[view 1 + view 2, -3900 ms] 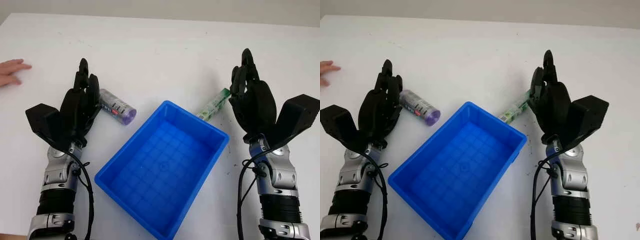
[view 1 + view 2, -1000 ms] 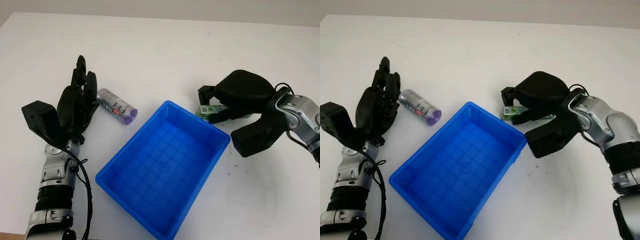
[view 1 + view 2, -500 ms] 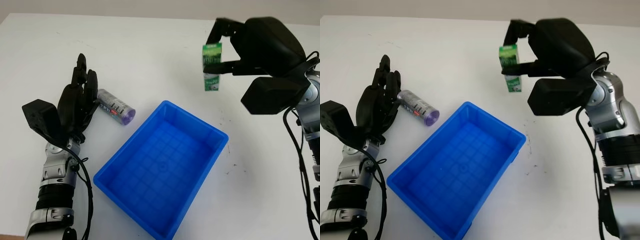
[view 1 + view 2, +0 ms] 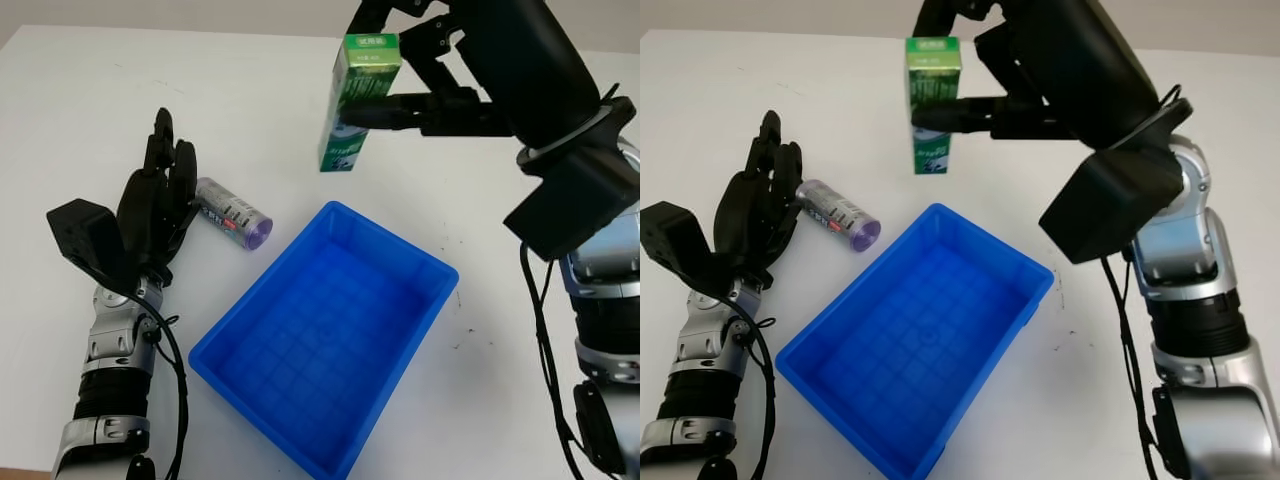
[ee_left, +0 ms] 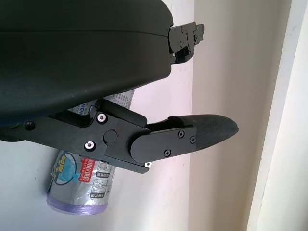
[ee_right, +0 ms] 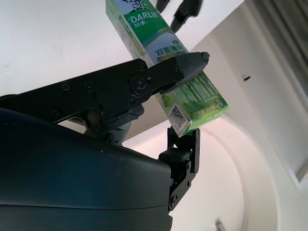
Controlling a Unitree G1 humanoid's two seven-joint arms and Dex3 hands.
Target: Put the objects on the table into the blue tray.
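Observation:
My right hand (image 4: 385, 95) is raised high over the table and shut on a green toothpaste box (image 4: 355, 100), which hangs upright above the far corner of the blue tray (image 4: 330, 335). The right wrist view shows the box (image 6: 163, 62) pinched between black fingers (image 6: 178, 67). A roll of purple trash bags in a silver wrapper lies on the table left of the tray. My left hand (image 4: 160, 205) is open just left of the roll, which shows close by in the left wrist view (image 5: 86, 163).
The white table (image 4: 250, 90) stretches around the tray. A few dark specks mark the surface right of the tray.
My right hand closed on the green box, lifted it off the table and has carried it up and to the left, over the tray's far side. The left hand has stayed put.

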